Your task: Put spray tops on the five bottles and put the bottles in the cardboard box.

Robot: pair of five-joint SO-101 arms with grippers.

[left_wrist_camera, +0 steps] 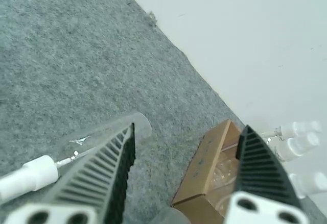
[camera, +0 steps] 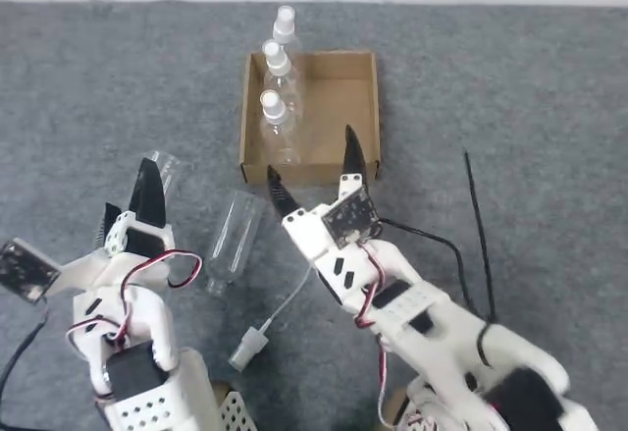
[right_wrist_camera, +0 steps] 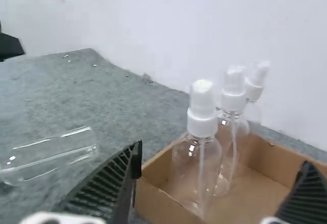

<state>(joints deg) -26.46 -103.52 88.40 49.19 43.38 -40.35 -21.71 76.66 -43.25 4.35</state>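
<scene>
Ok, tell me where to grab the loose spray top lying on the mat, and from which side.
Grip the spray top by its chunky white head, coming straight down from above, fingers closing across its width. It lies flat on the mat, so the sides of the head are free. The dip tube trailing from it looks too thin to hold.

The left arm (camera: 123, 323) and right arm (camera: 432, 323) are blocky white plastic shells with black motor blocks set in, and thin red, black and white wires (camera: 182, 266) loop along their joints. The left pincer (camera: 128, 205) and right pincer (camera: 309, 156) have black, ribbed, pointed fingers (left_wrist_camera: 120, 157) on white mounts with round screw holes. A dark circuit board (camera: 351, 215) sits by each wrist, and a black cable (camera: 437, 242) trails from the right arm.
</scene>
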